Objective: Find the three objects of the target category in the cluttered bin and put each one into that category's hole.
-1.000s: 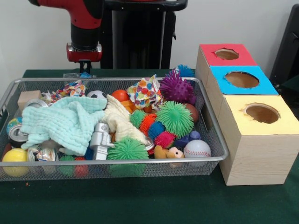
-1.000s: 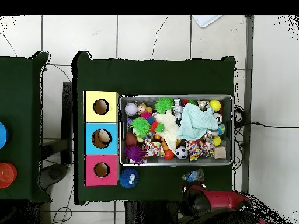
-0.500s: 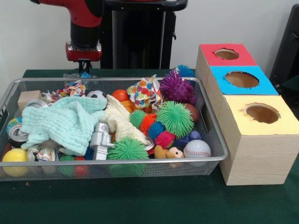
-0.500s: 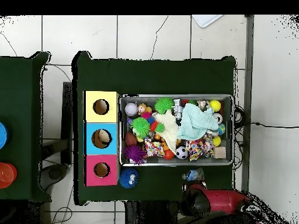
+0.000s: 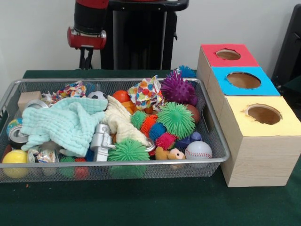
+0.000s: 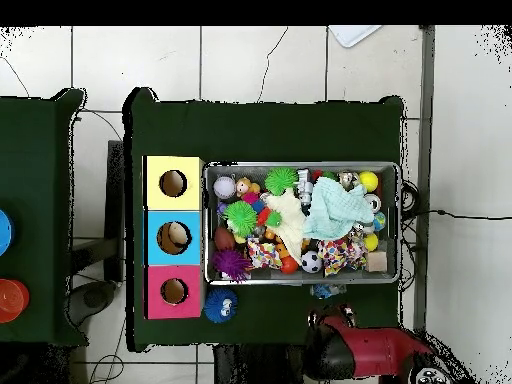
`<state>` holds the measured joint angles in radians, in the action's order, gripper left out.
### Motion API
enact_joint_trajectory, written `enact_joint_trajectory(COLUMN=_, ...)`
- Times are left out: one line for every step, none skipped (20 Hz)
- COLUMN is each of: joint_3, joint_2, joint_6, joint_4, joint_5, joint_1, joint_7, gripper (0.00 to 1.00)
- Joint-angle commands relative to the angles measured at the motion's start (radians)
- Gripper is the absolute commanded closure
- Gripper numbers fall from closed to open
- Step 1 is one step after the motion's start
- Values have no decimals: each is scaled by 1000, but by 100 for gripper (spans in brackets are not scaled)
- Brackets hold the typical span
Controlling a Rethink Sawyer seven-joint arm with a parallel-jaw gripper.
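A wire bin [image 5: 214, 136] [image 6: 401, 225] holds a jumble of toys. Among them are green spiky balls [image 5: 176, 119] [image 6: 240, 217], a purple spiky ball [image 5: 178, 88] [image 6: 232, 264], a mint cloth [image 5: 66, 123] [image 6: 338, 208], a cream cloth [image 5: 120, 123], a baseball [image 5: 198, 149], a soccer ball [image 6: 311, 261] and a yellow ball [image 5: 15, 157]. My gripper [image 5: 85, 60] hangs above the table behind the bin's far left corner, clear of everything. Nothing shows in it. A small blue thing [image 6: 322, 291] lies by the bin's edge just in front of the arm [image 6: 365, 350].
Three wooden boxes stand in a row beside the bin, with a red-topped hole [image 5: 228, 54] [image 6: 174, 291], a blue-topped hole [image 5: 243, 80] [image 6: 174, 237] and a yellow-topped hole [image 5: 263, 114] [image 6: 173, 183]. A blue spiky ball [image 5: 187, 71] [image 6: 220, 304] sits outside the bin by the red box.
The gripper has risen well above the table behind the bin. The clear bluish item seen under it earlier no longer shows there in the front view.
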<state>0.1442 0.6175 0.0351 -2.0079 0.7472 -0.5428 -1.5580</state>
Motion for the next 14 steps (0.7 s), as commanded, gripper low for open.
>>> enact_joint_trajectory(joint_3=-70, joint_2=85, joint_6=77, joint_4=-45, joint_5=3, joint_1=12, joint_7=-62, gripper=100)
enact_joint_trajectory(joint_3=-71, joint_2=87, joint_6=79, joint_4=-46, joint_5=4, joint_1=8, joint_7=-60, gripper=100)
enact_joint_trajectory(joint_3=-80, joint_2=93, joint_6=87, joint_4=-47, joint_5=3, joint_1=0, joint_7=-53, gripper=100)
enact_joint_trajectory(joint_3=-87, joint_2=102, joint_6=96, joint_4=-50, joint_5=-2, joint_1=-2, joint_7=-50, gripper=100)
enact_joint_trajectory(joint_3=-95, joint_2=105, joint_6=102, joint_4=-50, joint_5=-4, joint_1=-8, joint_7=-45, gripper=100)
enact_joint_trajectory(joint_3=-99, joint_2=111, joint_6=104, joint_4=-55, joint_5=-5, joint_1=-9, joint_7=-44, gripper=100)
enact_joint_trajectory(joint_3=-102, joint_2=112, joint_6=106, joint_4=-56, joint_5=-6, joint_1=-8, joint_7=-45, gripper=100)
enact_joint_trajectory(joint_3=-105, joint_2=114, joint_6=107, joint_4=-58, joint_5=-8, joint_1=-8, joint_7=-45, gripper=100)
enact_joint_trajectory(joint_3=-109, joint_2=113, joint_6=108, joint_4=-59, joint_5=-8, joint_1=-9, joint_7=-45, gripper=100)
enact_joint_trajectory(joint_3=-112, joint_2=118, joint_6=109, joint_4=-64, joint_5=-9, joint_1=-12, joint_7=-45, gripper=100)
enact_joint_trajectory(joint_3=-113, joint_2=118, joint_6=108, joint_4=-64, joint_5=-9, joint_1=-12, joint_7=-46, gripper=100)
enact_joint_trajectory(joint_3=-119, joint_2=114, joint_6=103, joint_4=-65, joint_5=-6, joint_1=-19, joint_7=-46, gripper=100)
enact_joint_trajectory(joint_3=-134, joint_2=112, joint_6=97, joint_4=-68, joint_5=-5, joint_1=-35, joint_7=-44, gripper=100)
enact_joint_trajectory(joint_3=-144, joint_2=102, joint_6=91, joint_4=-69, joint_5=-2, joint_1=-48, joint_7=-42, gripper=100)
